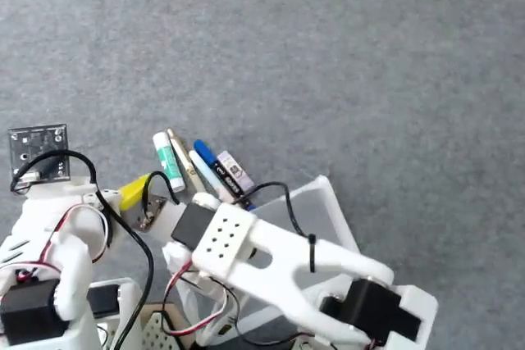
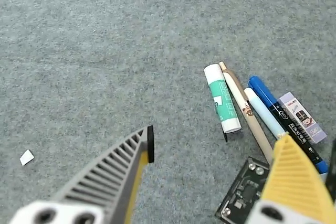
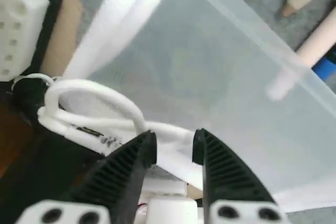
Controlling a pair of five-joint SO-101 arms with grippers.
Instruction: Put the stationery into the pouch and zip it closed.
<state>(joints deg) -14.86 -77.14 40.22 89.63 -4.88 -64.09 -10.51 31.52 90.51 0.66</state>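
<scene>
The stationery lies in a fan on the grey cloth: a white-and-green glue stick (image 1: 168, 161) (image 2: 224, 104), a beige pen (image 1: 187, 168) (image 2: 242, 103), a light blue pen (image 2: 262, 113), a dark blue pen (image 1: 215, 170) (image 2: 275, 109) and an eraser (image 1: 235, 171) (image 2: 300, 117). The translucent white pouch (image 1: 324, 215) (image 3: 210, 72) lies next to them, partly under the right arm (image 1: 271, 260). My left gripper (image 2: 218, 141) (image 1: 139, 201) hovers open just short of the glue stick. My right gripper (image 3: 173, 145) is open over the pouch's white edge strip.
Grey cloth (image 1: 328, 63) covers the table, with wide free room beyond the stationery. A small white scrap (image 2: 26, 157) lies on the cloth. A small circuit board (image 2: 242, 193) sits close by the left gripper's yellow finger (image 2: 291, 174). Cables (image 3: 89, 95) loop near the right gripper.
</scene>
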